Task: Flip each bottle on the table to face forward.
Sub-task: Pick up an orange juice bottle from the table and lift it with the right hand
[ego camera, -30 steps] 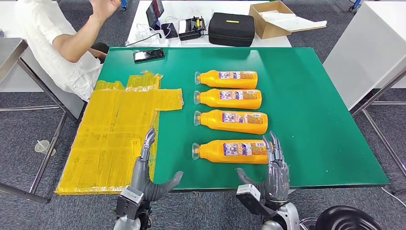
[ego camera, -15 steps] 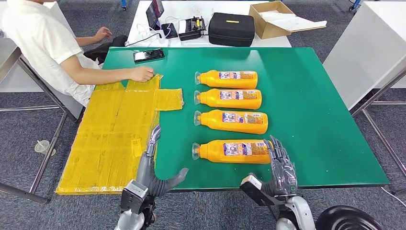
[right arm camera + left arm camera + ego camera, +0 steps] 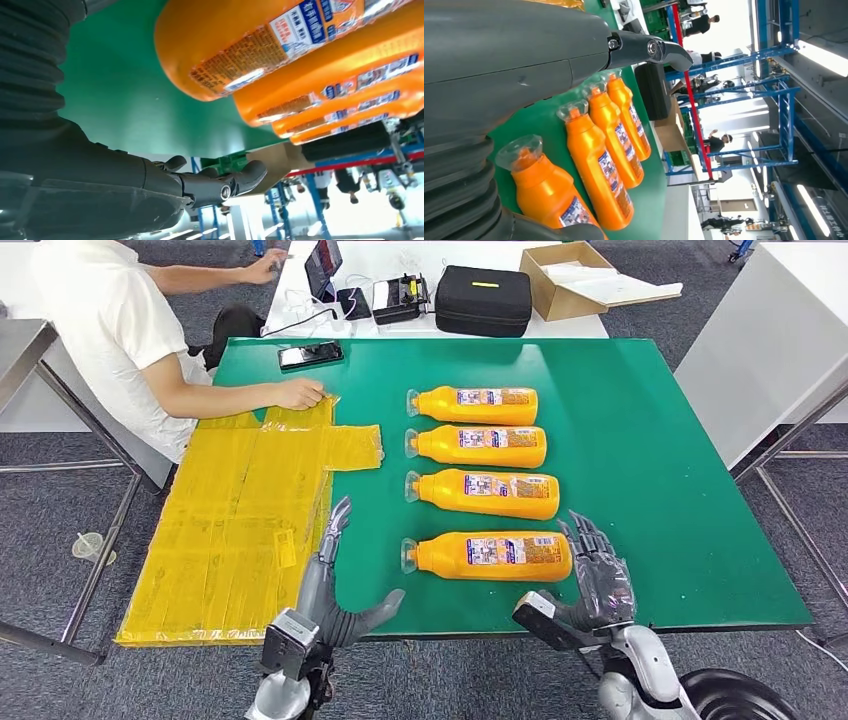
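4 orange bottles were laid on their sides in a column on the green table (image 3: 640, 440), caps pointing toward the robot's left and small-print labels turned up. The nearest bottle (image 3: 487, 556) lay close to the near edge, with the second bottle (image 3: 483, 493), third bottle (image 3: 477, 445) and farthest bottle (image 3: 473, 405) ranged behind it, each just apart from its neighbour. The row was judged to have been set out so that each bottle could be rolled about its long axis without striking the next.

The right hand (image 3: 598, 580) was placed just beside the base of the nearest bottle, released, fingers spread and holding nothing; no contact could be confirmed. The left hand (image 3: 335, 585) was held near the cap end, also released, fingers extended and thumb splayed, with bare table between it and the cap. The 2 hands were judged to be bracketing the nearest bottle for a flip.

Little room was left between that bottle and the near table edge, so a roll toward the robot was judged risky. Broad open table lay to the right of the column. On the left, yellow plastic sheets (image 3: 240, 510) overhung the table edge, and a person's hand (image 3: 298, 394) rested on them, well apart from the bottles.
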`<control>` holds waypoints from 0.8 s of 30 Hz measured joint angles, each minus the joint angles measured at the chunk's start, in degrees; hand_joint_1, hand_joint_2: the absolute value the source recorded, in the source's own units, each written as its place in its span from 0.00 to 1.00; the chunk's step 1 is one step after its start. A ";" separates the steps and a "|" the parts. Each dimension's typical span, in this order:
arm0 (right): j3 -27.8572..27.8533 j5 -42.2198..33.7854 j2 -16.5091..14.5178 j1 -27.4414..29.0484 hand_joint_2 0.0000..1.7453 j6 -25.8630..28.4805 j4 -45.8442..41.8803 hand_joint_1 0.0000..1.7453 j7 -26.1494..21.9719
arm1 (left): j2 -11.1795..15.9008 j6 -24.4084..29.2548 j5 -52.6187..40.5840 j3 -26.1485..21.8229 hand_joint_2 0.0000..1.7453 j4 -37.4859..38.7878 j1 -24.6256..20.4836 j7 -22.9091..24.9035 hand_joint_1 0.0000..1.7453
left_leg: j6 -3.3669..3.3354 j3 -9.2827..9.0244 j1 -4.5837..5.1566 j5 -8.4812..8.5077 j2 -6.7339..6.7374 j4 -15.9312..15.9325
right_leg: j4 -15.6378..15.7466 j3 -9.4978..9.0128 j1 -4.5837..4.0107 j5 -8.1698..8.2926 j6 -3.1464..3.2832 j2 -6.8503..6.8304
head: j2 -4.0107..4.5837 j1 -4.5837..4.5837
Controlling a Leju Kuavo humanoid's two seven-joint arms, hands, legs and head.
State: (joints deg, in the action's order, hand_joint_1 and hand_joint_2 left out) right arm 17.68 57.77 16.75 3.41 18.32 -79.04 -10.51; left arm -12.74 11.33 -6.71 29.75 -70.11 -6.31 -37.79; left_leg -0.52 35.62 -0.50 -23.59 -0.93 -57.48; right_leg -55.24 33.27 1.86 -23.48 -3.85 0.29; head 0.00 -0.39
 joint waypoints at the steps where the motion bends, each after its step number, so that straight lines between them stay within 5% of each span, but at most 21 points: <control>1: 0.12 0.32 0.09 -0.72 1.00 -0.70 0.32 0.00 -0.06 | -0.12 -0.16 0.20 0.05 1.00 0.03 -0.17 0.00 0.00 | -0.02 0.00 0.00 0.01 0.00 0.00 | 0.00 0.00 0.01 0.01 -0.01 0.00 | 0.00 0.00; 24: 11.09 -0.57 1.06 -13.29 1.00 -10.17 11.33 0.00 -1.79 | -1.43 -1.87 3.33 3.16 1.00 0.96 -2.95 -0.91 0.00 | -0.12 0.03 0.02 0.09 -0.05 -0.02 | 0.00 0.00 0.04 0.09 -0.12 -0.03 | 0.00 0.00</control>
State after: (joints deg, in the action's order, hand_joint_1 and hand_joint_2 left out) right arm 28.77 57.20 17.81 -9.88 8.16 -67.71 -12.31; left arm -14.16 9.46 -3.38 32.91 -69.14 -9.25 -38.70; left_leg -0.64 35.65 -0.48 -23.50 -0.98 -57.50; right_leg -55.24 33.27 1.90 -23.39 -3.97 0.26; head 0.00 -0.39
